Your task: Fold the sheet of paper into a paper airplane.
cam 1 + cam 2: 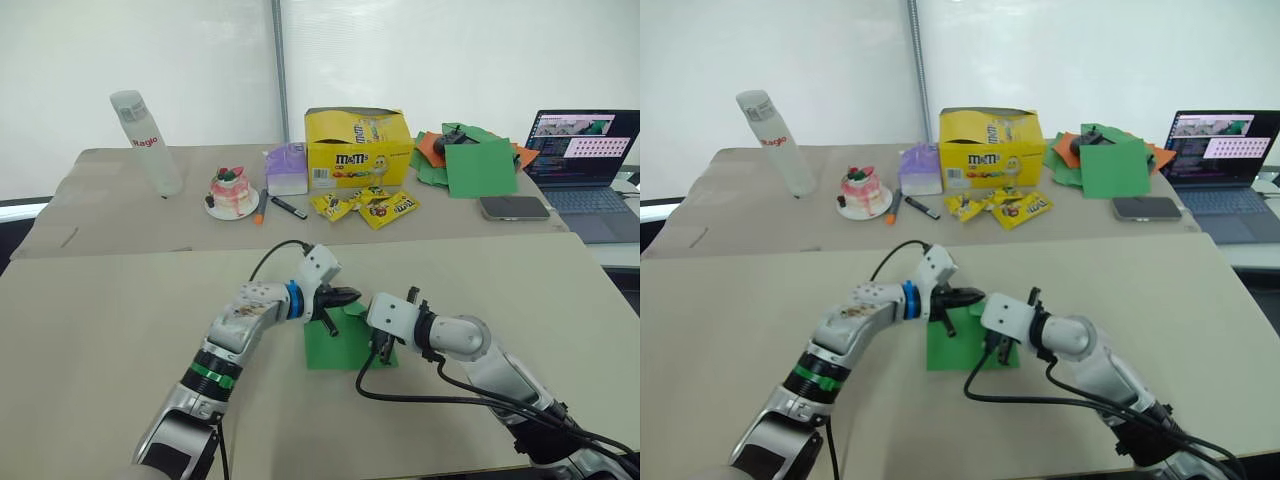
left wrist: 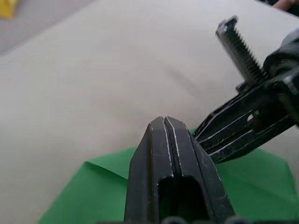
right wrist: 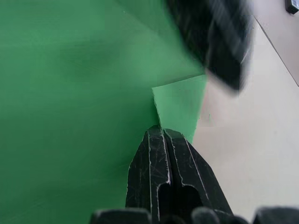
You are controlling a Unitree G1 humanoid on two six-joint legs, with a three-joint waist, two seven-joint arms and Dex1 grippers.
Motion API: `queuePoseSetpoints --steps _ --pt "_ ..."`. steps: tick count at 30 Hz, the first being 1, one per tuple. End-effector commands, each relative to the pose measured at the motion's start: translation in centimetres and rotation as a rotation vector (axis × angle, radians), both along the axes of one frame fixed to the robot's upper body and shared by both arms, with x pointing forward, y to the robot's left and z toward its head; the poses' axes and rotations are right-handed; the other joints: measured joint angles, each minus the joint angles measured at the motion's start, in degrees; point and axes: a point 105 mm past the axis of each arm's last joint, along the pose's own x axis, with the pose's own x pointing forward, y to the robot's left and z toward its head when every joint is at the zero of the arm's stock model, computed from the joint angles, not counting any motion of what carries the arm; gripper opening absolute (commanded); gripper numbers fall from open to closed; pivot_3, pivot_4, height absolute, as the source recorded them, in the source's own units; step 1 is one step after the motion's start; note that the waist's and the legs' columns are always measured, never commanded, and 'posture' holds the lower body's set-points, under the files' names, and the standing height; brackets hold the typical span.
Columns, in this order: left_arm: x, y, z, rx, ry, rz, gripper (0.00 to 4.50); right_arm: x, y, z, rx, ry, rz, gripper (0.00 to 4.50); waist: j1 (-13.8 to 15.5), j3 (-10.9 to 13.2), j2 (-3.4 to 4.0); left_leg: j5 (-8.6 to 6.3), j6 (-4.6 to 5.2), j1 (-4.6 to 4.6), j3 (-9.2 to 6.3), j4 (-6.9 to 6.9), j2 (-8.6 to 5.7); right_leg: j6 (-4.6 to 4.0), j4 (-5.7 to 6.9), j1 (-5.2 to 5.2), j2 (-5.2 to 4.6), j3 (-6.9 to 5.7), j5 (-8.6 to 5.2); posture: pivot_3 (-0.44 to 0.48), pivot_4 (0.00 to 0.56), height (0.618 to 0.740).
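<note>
Meanwhile both claws, left claw point(image 1: 345, 296) and right claw point(image 3: 164, 133), press fully closed on the sheet of paper point(image 1: 340, 345)

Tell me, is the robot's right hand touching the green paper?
Touching. The right wrist view shows the right gripper with its shut fingers pressed on the green paper at a folded edge.

Two beige tables point(image 1: 120, 290) (pushed together) stand before a white wall point(image 1: 150, 50).

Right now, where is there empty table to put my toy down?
The near table lies bare on both sides of the sheet of paper and the two grippers, left and right. The far table is crowded from bottle to laptop.
</note>
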Motion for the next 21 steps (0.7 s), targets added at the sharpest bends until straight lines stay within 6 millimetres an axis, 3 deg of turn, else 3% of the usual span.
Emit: queuePoseSetpoints --steps 1,5,10,18,21 --pt "0.6 0.0 -0.5 0.079 -0.068 0.010 0.00 -0.4 0.0 -0.2 -0.010 0.015 0.011 0.01 0.04 0.00 0.00 0.00 0.00 0.01 0.00 0.00 -0.01 0.00 0.00 0.00 0.00 0.00 0.00 0.000 0.150 0.740" --pt "1.0 -0.4 -1.3 0.110 -0.065 0.029 0.00 -0.4 0.0 -0.1 0.005 0.026 0.002 0.01 0.19 0.00 0.00 0.00 0.00 0.00 -0.01 0.00 -0.03 0.00 0.00 0.01 -0.02 0.00 0.00 0.000 0.150 0.740" --pt "0.1 -1.0 -2.5 0.146 -0.028 -0.009 0.00 -0.4 0.2 0.2 0.055 0.055 -0.017 0.01 0.32 0.00 -0.01 0.00 0.00 0.02 -0.01 0.02 -0.07 0.01 0.01 0.02 -0.02 0.01 0.01 0.000 0.150 0.740" --pt "0.0 -0.2 -3.3 0.182 -0.008 -0.006 0.00 -1.9 -1.6 1.7 0.042 0.081 0.007 2.58 0.69 -0.01 -0.01 -0.01 0.02 0.01 -0.04 0.03 -0.14 0.03 0.01 0.03 -0.03 -0.01 0.01 0.000 0.150 0.740" --pt "-0.1 0.1 -3.5 0.192 -0.005 -0.012 0.00 -2.3 -2.1 2.8 0.095 0.115 0.001 2.58 0.63 -0.01 -0.04 -0.01 0.03 0.01 -0.05 0.03 -0.16 0.05 -0.01 0.04 -0.04 0.01 0.02 0.000 0.150 0.740"
